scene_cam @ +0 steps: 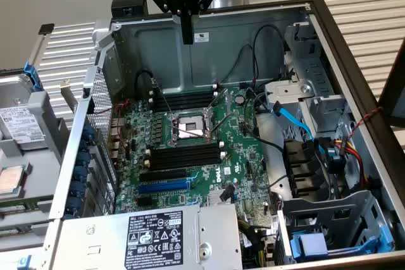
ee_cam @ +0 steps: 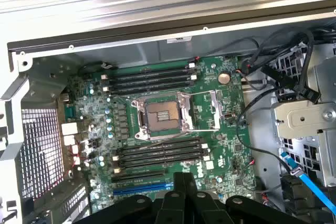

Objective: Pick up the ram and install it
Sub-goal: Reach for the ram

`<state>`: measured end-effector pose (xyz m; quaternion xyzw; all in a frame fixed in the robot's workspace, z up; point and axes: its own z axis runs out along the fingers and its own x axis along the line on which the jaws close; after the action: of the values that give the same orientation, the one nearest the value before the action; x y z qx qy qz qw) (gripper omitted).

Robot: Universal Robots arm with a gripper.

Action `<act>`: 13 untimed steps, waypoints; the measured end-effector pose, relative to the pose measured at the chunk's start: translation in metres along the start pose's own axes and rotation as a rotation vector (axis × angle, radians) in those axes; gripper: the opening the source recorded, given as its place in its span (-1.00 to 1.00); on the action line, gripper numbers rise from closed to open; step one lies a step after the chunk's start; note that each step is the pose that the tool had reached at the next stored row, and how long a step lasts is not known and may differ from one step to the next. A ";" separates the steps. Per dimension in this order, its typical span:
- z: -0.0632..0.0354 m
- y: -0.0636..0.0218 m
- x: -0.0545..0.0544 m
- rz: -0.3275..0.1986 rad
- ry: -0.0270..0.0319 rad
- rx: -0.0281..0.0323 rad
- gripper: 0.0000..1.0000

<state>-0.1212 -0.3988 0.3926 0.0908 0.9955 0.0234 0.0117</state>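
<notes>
Hovering above the open grey metal computer case and its green motherboard, my black hand is closed tight, jaws together.

A computer repair workbench: opened PC case, bare motherboard.

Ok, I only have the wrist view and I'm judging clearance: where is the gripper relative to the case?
Observer: The gripper hangs above the open case, clear of the motherboard, shut and empty.
Operator: What's hidden behind the gripper in my picture?
Observer: A silver power supply with a black label, just past the blue slot.
</notes>
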 end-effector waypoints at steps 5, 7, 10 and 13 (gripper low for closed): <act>0.0000 0.0000 0.000 0.000 0.0000 0.0000 -0.79; 0.0000 0.0000 0.000 0.000 0.0000 0.0000 -0.79; 0.0000 0.0000 0.000 0.000 0.0000 0.0000 -0.79; 0.0000 0.0000 0.000 0.000 0.0000 0.0000 -0.79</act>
<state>-0.1212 -0.3988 0.3926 0.0907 0.9955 0.0234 0.0117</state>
